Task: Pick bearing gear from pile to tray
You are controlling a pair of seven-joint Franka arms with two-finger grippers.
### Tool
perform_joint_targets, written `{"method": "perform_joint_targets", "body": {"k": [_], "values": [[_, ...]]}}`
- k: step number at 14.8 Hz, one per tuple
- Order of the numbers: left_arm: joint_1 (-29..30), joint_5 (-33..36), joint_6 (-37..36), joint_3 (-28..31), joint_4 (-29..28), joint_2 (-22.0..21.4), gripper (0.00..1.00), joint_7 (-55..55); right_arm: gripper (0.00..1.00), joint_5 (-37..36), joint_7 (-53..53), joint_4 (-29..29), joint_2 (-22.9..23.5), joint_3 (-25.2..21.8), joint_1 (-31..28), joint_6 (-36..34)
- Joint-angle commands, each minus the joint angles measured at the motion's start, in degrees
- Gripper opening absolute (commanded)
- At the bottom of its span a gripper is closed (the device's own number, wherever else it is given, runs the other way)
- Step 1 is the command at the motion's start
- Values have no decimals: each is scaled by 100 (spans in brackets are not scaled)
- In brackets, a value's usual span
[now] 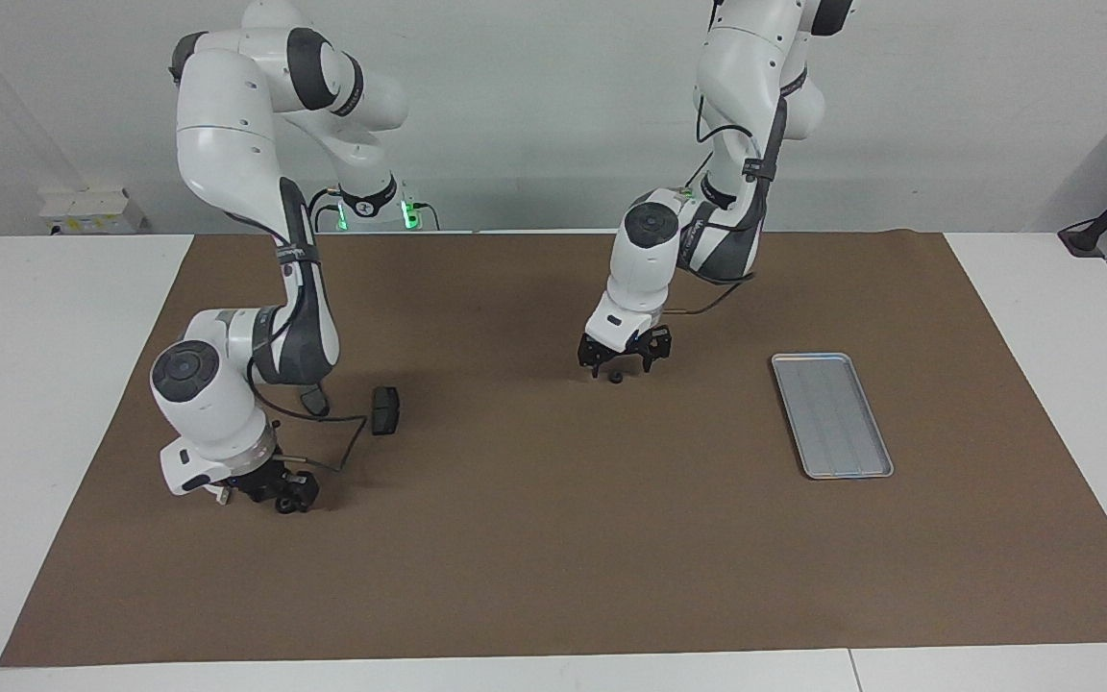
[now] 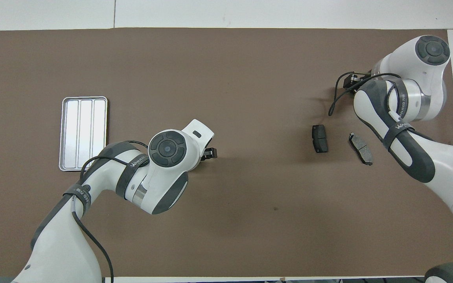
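The silver ribbed tray (image 1: 832, 415) lies empty on the brown mat toward the left arm's end; it also shows in the overhead view (image 2: 83, 133). My left gripper (image 1: 623, 358) is open and hangs low over a tiny black round piece (image 1: 616, 377) at mid-table, its fingers on either side and just above it. In the overhead view only one finger (image 2: 210, 153) shows past the wrist. Two dark grey brake pads (image 2: 320, 138) (image 2: 361, 148) lie toward the right arm's end. My right gripper (image 1: 280, 492) is low on the mat beside them. The white arc is out of view.
The brown mat (image 1: 553, 557) covers most of the white table. The right arm's forearm and cable (image 1: 342, 452) hang over the brake pads; one pad (image 1: 384, 410) is in the open and the other (image 1: 315, 397) is half hidden by the arm.
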Motion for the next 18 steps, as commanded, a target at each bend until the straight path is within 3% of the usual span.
{"method": "perform_joint_targets", "body": {"k": [1, 5, 10, 13, 16, 18], "values": [[-91, 127, 182, 67, -147, -9, 99, -122, 50, -47, 119, 36, 63, 53, -28, 53], [-100, 127, 269, 67, -182, -9, 97, -122, 0, -55, 119, 36, 63, 44, -37, 35], [-144, 127, 375, 67, -200, 9, 93, -122, 0, -134, -56, 124, -6, 53, -46, -271], [-144, 127, 463, 67, -296, 35, 91, -131, 0, -152, -319, 693, -296, 79, -20, -1542], [-153, 127, 463, 67, -305, 35, 90, -131, 0, -161, -653, 959, -866, 106, 7, -2581], [-153, 127, 454, 67, -305, 35, 72, -166, 0, -152, -698, 968, -1288, 158, 16, -3135]]}}
